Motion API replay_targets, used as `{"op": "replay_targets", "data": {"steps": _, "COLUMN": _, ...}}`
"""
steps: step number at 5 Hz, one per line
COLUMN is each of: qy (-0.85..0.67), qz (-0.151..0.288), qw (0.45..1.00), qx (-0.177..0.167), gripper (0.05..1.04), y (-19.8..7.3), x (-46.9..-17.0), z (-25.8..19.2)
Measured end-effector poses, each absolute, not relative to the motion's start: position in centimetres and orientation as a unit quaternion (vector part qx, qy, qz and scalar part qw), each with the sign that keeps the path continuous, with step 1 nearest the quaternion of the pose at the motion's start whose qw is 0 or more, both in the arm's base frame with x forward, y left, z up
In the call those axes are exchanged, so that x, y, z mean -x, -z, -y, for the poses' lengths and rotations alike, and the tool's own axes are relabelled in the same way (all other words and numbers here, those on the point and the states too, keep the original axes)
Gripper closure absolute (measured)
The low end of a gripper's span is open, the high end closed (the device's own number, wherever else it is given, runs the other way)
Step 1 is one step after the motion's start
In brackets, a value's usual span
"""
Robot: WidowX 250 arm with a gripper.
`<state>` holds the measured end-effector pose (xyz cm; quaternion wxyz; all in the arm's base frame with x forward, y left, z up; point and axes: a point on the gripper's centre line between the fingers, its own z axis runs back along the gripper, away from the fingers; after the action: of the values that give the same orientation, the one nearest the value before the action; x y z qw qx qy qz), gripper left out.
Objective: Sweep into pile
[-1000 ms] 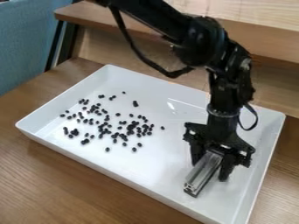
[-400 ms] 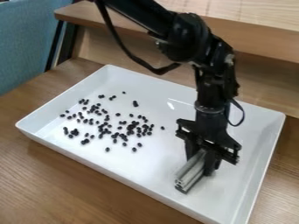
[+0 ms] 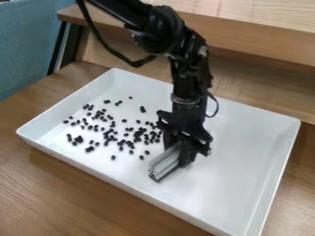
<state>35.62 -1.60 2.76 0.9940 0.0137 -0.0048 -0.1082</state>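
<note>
Gripper (image 3: 179, 156): clenched on a ridged metal bar (image 3: 164, 164), fingers parted only by the bar's thickness. Bar low over the tray (image 3: 237, 184), near end tipped toward the camera; contact with the floor probable, though the gripper hides part of the underside. Dark beans (image 3: 139, 134) lie loose just beyond the bar, scattered toward the far-left corner, unpiled. Risks, as judged: a bar riding slightly high would let beans slip under; its short face could shed strays round both ends; a fast push could roll them apart; off-centre grip might let it twist.
</note>
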Motion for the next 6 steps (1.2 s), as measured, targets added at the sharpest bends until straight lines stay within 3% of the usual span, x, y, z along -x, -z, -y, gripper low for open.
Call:
{"op": "replay_targets", "data": {"steps": 3, "qy": 0.075, "qz": 0.041, "qw": 0.996, "qx": -0.022, "gripper": 0.683, "y": -2.8, "x": -36.7, "z": -3.8}}
{"op": "replay_targets", "data": {"steps": 6, "qy": 0.016, "qz": 0.032, "qw": 0.999, "qx": -0.013, "gripper": 0.683, "y": -2.8, "x": -35.5, "z": -8.7}}
